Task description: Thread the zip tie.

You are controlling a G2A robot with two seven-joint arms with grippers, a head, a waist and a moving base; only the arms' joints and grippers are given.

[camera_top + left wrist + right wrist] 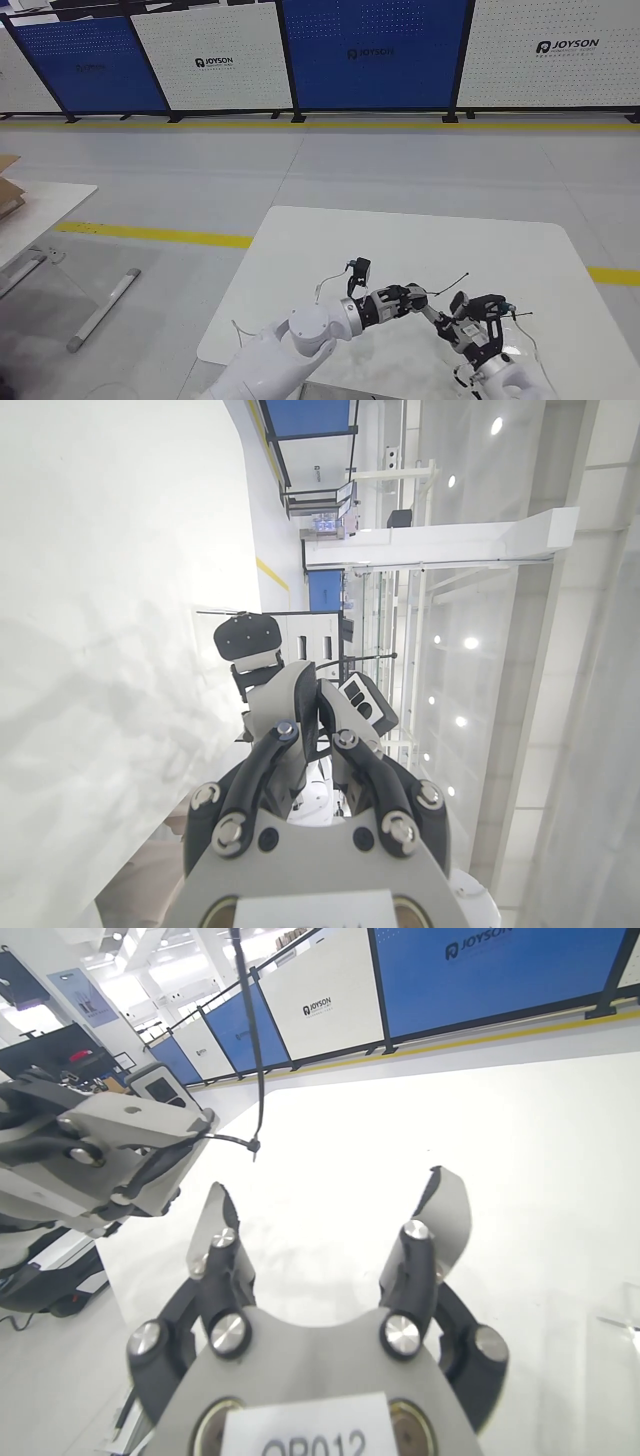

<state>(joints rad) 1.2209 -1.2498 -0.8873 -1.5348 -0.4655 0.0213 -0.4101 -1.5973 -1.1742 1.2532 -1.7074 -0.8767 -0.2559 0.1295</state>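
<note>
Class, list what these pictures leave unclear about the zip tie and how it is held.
Right wrist view: whether the zip tie passes through the small block at its bend; too small.
Left wrist view: where the left end effector pinches the tie; hidden inside its shut grip.
Top view: what the thin dark line beside the right end effector is; too small.

Thin black zip tie (255,1146), sharply bent

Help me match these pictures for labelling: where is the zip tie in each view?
Top view: the zip tie juts from the left gripper.
Left wrist view: a thin black line leaving the shut left gripper.
Right wrist view: pinched by the left gripper, beyond the open right gripper.
Shared landmark: the left gripper.
</note>
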